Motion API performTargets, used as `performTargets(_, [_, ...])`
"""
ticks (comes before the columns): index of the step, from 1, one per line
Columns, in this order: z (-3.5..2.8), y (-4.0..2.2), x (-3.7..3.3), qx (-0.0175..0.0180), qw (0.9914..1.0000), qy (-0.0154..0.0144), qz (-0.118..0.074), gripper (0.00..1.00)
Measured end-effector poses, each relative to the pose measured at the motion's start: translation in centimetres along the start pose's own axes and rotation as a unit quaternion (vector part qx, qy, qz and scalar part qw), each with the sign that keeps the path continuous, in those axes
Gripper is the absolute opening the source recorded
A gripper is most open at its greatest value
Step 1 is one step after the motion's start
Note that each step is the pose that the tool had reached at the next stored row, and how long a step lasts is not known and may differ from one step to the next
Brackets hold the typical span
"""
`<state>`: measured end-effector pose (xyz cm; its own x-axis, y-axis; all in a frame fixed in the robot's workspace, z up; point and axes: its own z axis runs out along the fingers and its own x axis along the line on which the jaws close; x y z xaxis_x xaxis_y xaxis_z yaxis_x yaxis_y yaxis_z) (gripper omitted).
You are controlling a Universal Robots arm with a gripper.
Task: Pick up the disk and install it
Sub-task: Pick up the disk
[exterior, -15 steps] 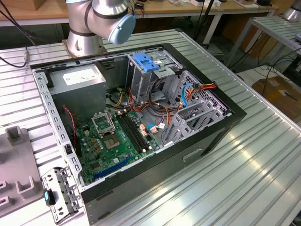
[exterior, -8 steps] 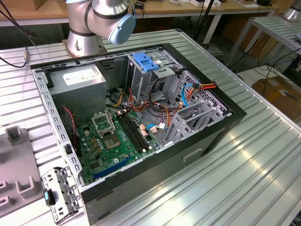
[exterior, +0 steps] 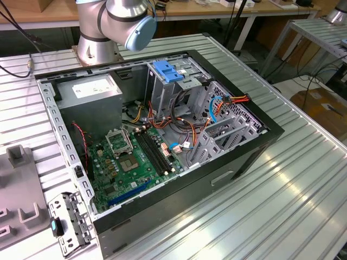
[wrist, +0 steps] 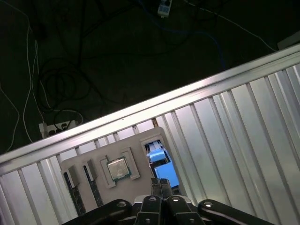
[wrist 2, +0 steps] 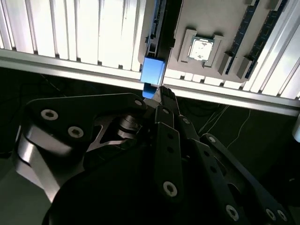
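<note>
The disk (exterior: pixel 68 223) stands on edge in the grey parts tray (exterior: pixel 16 189), outside the exterior view, a blue rail end facing outward. In both wrist views its blue end (wrist 2: pixel 152 72) (wrist: pixel 162 168) shows at the tray's edge, far below my gripper (wrist 2: pixel 162 93) (wrist: pixel 161 182). The fingertips meet, so the gripper is shut with nothing in it. The open computer case (exterior: pixel 238 157) lies in the middle of the table, with its drive cage (exterior: pixel 173 86) at the far end.
A wide blue latch piece (exterior: pixel 167 70) tops the drive cage. The motherboard (exterior: pixel 130 160) and cables fill the case floor. The tray carries a processor (wrist: pixel 117 168) and memory sticks (wrist: pixel 93 190). My arm's base (exterior: pixel 97 38) stands behind the case. The ribbed table's edge (wrist: pixel 140 110) drops to a dark floor.
</note>
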<state>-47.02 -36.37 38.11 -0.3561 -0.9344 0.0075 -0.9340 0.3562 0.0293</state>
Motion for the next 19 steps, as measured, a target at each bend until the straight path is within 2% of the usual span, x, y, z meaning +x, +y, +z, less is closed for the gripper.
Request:
performTargets(10, [0.01,-0.03,-0.01,0.0000,1.00000,0.0000,-0.001,0.11])
performTargets(14, [0.02,-0.04,-0.01,0.0002,0.99981,0.0005,-0.020,0.11])
performTargets(15, [0.01,-0.04,-0.01,0.0003,0.99918,0.0011,-0.040,0.11])
performTargets(16, [0.02,-0.04,-0.01,0.0005,0.99810,0.0018,-0.062,0.11])
performTargets(18, [0.02,-0.04,-0.01,0.0006,0.99651,0.0024,-0.083,0.11])
performTargets(19, [0.02,-0.04,-0.01,0.0007,0.99606,0.0025,-0.089,0.11])
